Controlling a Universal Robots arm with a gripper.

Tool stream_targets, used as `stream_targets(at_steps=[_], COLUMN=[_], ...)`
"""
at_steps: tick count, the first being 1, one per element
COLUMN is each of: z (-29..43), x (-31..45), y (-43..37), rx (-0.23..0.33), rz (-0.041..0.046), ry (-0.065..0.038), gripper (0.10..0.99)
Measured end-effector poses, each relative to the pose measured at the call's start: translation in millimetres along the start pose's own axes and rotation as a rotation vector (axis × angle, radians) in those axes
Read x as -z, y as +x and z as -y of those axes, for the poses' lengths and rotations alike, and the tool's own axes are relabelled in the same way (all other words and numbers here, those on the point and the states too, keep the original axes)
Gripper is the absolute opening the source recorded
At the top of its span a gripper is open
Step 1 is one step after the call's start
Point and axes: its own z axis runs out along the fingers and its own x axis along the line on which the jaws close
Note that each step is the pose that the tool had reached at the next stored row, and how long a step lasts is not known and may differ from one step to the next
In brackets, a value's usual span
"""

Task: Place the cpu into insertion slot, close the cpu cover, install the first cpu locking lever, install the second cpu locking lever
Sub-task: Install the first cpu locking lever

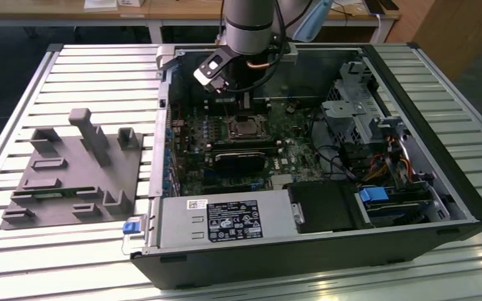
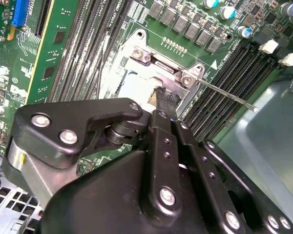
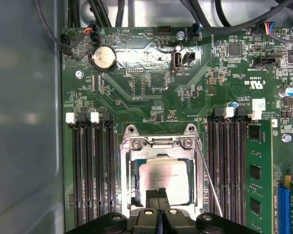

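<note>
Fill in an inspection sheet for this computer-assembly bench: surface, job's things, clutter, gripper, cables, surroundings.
Surface: slatted metal table carrying an open computer case.
Job's things: cpu lies in the insertion slot; cpu cover appears down around it; one thin locking lever sticks out sideways, apparently unlatched.
Clutter: grey fixture tray beside the case.
Gripper: gripper shut, over the cpu's edge.
Cables: loose bundle inside the case.
Surroundings: wooden desks behind.

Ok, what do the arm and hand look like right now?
The arm is a silver-grey cylinder with a dark band, a light-blue cap and black cables alongside. The hand is matte black, angular linkages with silver screws, tapering to narrow fingers.
</note>
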Motion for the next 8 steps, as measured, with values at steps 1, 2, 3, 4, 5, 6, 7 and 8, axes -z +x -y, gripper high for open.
stream_targets(at_steps=[1, 2, 3, 4, 5, 6, 7, 8], z=[0.0, 0.0, 0.0, 0.0, 0.0, 0.0, 0.0, 0.0], x=[0.3, 0.7, 1.3, 2.0, 2.6, 3.1, 3.5, 4.0], y=[0.0, 0.0, -0.1, -0.1, -0.1, -0.1, -0.1, -0.1], rx=[0.0, 0.0, 0.0, 0.0, 0.0, 0.0, 0.0, 0.0], rz=[0.0, 0.0, 0.0001, 0.0001, 0.0001, 0.0001, 0.0001, 0.0001], ry=[0.0, 0.0, 0.0, 0.0, 0.0, 0.0, 0.0, 0.0], gripper=[0.106, 0.106, 0.106, 0.106, 0.106, 0.106, 0.106, 0.106])
